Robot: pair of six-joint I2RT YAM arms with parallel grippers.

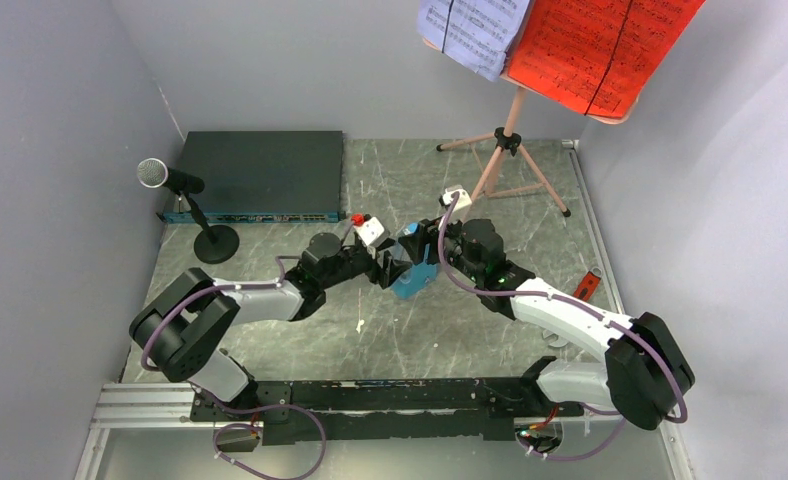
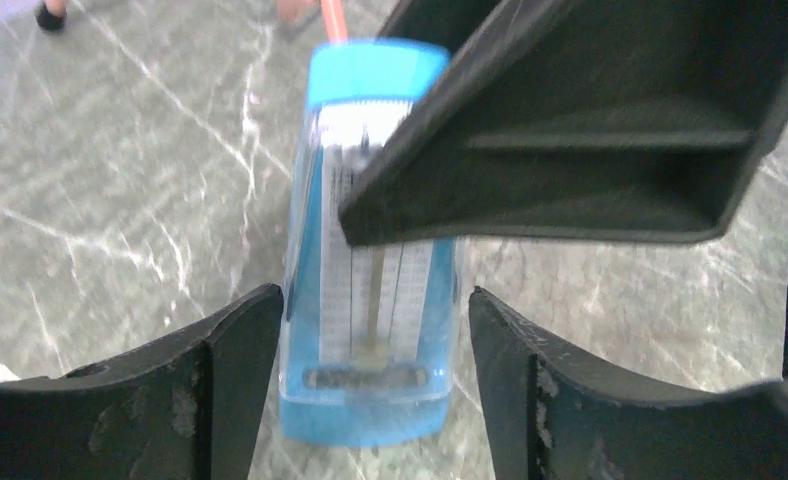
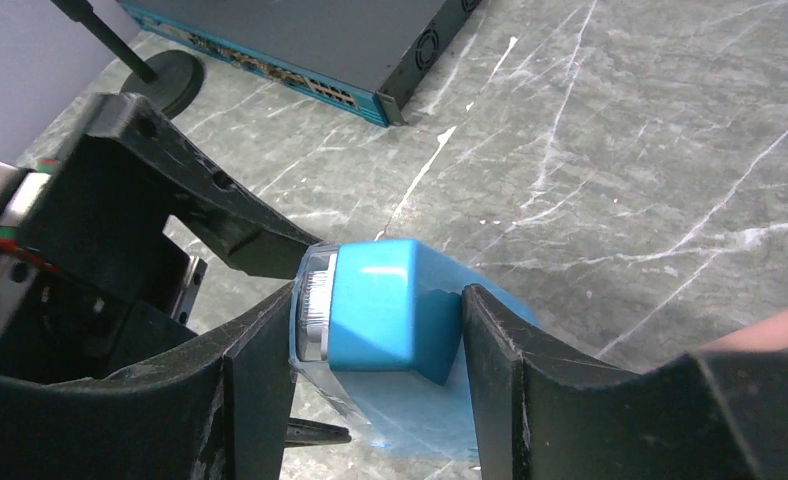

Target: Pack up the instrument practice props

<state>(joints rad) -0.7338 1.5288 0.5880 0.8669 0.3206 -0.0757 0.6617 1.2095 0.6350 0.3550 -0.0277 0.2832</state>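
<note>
The blue metronome [image 1: 413, 270] is between both grippers at the table's middle. My right gripper [image 1: 428, 252] is shut on the metronome's narrow top [image 3: 390, 310], both fingers pressed against it. My left gripper [image 1: 394, 266] is open around its wider base [image 2: 370, 400], with a gap showing at the right finger [image 2: 530, 400]. The right arm's finger [image 2: 570, 130] crosses above the metronome in the left wrist view. The black microphone [image 1: 155, 173] stands on its round base at the left. The pink music stand [image 1: 510, 140] at the back carries a red sheet [image 1: 600, 45] and a lavender sheet [image 1: 475, 30].
A flat black electronics box [image 1: 255, 175] lies at the back left, its corner [image 3: 300, 40] also in the right wrist view beside the microphone base [image 3: 165, 72]. A red-handled tool [image 1: 587, 284] lies near the right wall. Grey walls close in on three sides.
</note>
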